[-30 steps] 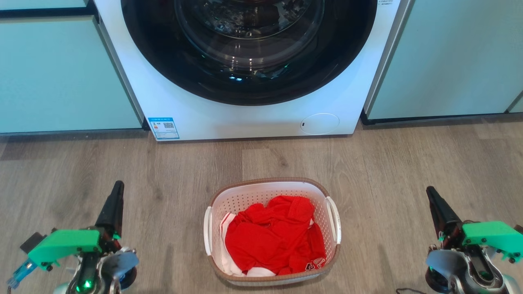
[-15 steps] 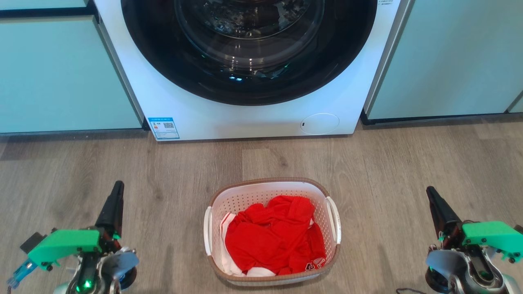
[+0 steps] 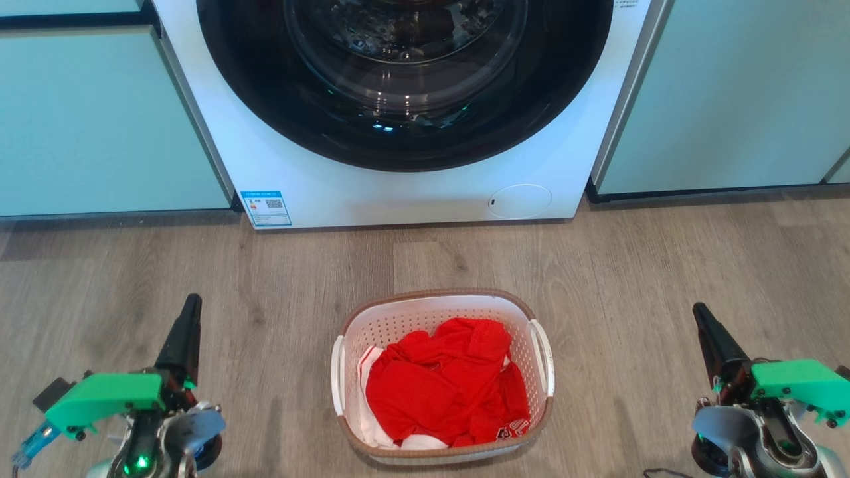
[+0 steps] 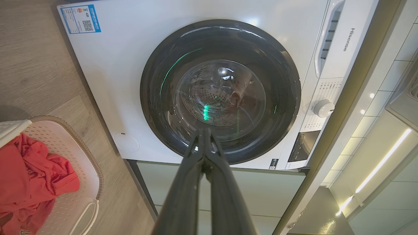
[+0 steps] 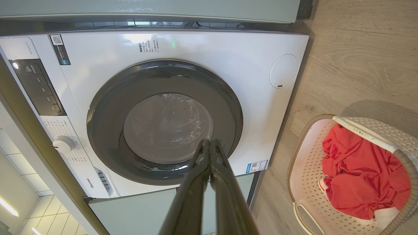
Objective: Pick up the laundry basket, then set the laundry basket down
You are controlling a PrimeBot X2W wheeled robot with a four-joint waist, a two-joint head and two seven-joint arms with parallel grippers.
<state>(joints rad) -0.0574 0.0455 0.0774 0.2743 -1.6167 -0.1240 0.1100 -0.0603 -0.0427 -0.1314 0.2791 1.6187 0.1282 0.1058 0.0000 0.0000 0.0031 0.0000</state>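
No change is noted over the last second: the basket (image 3: 441, 302) is left on the floor (image 3: 265, 299), near the washer (image 3: 398, 192), not yet lifted. The left gripper (image 3: 191, 302) and right gripper (image 3: 698, 311) are held shut, empty, well apart from it. Open floor is left on both sides.

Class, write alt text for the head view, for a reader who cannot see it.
A white laundry basket of red clothes sits on the wood floor before a white washer. The left tool and right tool, both shut, hang apart from it on either side.
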